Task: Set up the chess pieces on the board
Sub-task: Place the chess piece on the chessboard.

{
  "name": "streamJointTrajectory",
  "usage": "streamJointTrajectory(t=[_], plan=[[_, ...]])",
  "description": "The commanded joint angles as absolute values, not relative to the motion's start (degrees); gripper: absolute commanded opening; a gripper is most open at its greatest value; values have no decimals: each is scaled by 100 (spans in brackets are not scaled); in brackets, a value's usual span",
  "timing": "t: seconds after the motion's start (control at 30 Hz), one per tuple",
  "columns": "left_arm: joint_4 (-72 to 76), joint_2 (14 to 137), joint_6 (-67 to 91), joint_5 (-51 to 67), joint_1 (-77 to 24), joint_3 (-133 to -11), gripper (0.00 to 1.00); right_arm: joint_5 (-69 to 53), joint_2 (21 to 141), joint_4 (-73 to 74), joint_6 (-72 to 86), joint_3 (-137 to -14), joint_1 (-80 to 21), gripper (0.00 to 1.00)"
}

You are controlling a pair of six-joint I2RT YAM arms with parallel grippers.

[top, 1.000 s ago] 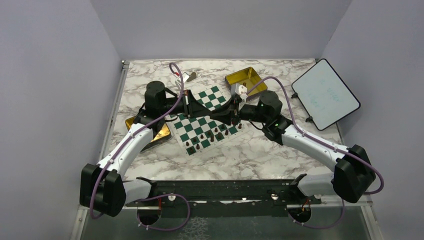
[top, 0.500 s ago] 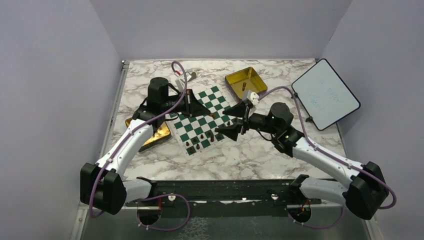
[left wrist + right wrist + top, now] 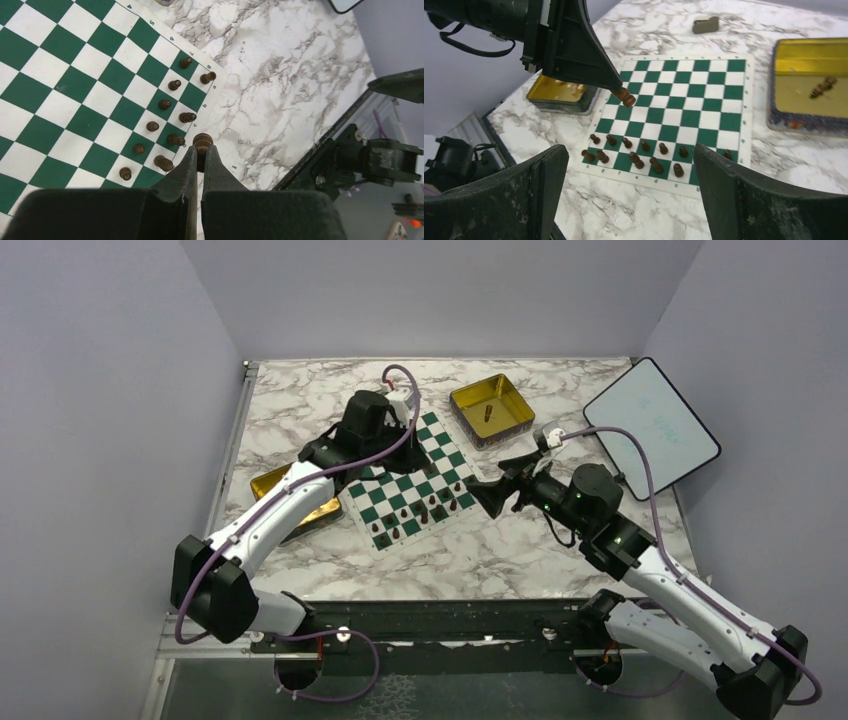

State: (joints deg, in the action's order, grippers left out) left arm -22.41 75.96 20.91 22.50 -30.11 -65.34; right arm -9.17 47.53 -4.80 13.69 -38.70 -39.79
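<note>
- Left wrist view: the left gripper (image 3: 201,152) has its jaws closed on one dark piece (image 3: 202,142), raised above the board (image 3: 75,80).
- Standing chess pieces (image 3: 165,104) crowd the two rows below. A tilted release could topple the piece or knock its neighbours.
- The right gripper (image 3: 631,155), jaws wide open and empty, hangs over the counter (image 3: 280,75) beside the board.
- A gold tin (image 3: 789,95) holds one lying piece (image 3: 822,87).

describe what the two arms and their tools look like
Both the left arm and right arm have white link shells with chunky black joints, and a purple cable loops along each. The left tool and right tool are black, with two wedge-shaped tapering fingers. Small green lights dot the right arm.
</note>
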Motion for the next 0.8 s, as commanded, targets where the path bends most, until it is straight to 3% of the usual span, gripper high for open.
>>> streamJointTrajectory(t=[0.0, 0.33, 0.77], plan=[[-2553, 8112, 1968, 767, -3585, -7067, 0, 97, 4252, 546, 1611, -3848, -4014, 100], [-2654, 9800, 2082, -370, -4596, -8197, 0, 908, 2974, 1342, 1508, -3887, -4010, 100], [-2948, 11140, 2061, -1069, -5161, -9023, 0, 1196, 2470, 1657, 1512, -3836, -4009, 100]])
